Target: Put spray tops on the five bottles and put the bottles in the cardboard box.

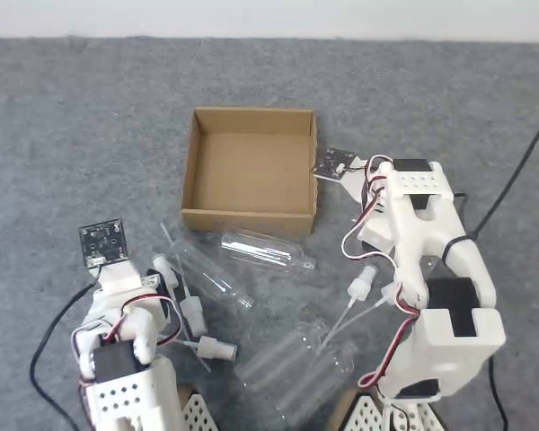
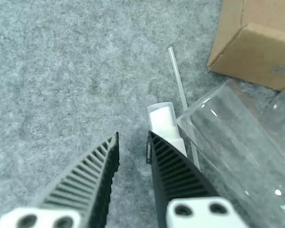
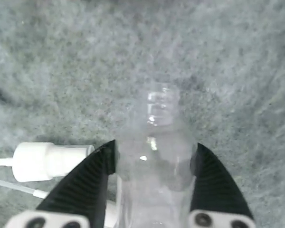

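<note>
Fingers (image 3: pixel 85 185) of the right gripper (image 3: pixel 154 147) are clasping a bottle (image 3: pixel 156 109); the left gripper (image 2: pixel 133 142) is gaping empty beside a spray top (image 2: pixel 162 118). We are recommending keeping the neck steady.

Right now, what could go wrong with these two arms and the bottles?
1. The left gripper is open with the spray top beside one finger, not between them; closing might miss it.
2. The right gripper holds a smooth clear bottle; it may slip.
</note>
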You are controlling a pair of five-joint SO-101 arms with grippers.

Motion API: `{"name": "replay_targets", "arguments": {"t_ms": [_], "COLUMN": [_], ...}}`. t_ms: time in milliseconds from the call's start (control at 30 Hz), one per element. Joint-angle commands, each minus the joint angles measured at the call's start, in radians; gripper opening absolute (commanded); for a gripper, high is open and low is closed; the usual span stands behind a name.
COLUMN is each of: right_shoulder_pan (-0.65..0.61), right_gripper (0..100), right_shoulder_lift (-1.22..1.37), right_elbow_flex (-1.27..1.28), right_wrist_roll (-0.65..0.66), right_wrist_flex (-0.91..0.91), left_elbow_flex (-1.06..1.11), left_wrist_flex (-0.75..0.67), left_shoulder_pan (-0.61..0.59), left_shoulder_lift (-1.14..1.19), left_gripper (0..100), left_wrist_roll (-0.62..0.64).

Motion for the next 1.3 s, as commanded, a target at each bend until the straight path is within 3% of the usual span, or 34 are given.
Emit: {"name": "replay_targets", "arguments": {"t_ms": [0,500,767,1267], "right_shoulder_pan": [-0.001,-0.002,-0.012,-0.012], "right_gripper": [11.1,11.1,11.1,11.1], "right_shoulder_lift": [-0.036,-0.038,-0.039,-0.229], "right_elbow_flex": [-0.064,-0.417,-0.545,-0.512], "right_wrist_roll": [0.015,0.006,-0.071,-0.126], "right_wrist_flex": [0.035,0.424,0.578,0.628], "left_elbow_flex": [-0.025,-0.025,-0.025,-0.025], "left_wrist_flex": [0.005,0.005,0.005,0.005], "left_shoulder_pan": [0.000,0.000,0.000,0.000], "left_shoulder_lift": [-0.021,-0.021,-0.021,-0.021], "left_gripper": [9,9,9,9], "left_wrist_roll": [0.000,0.000,0.000,0.000]}}
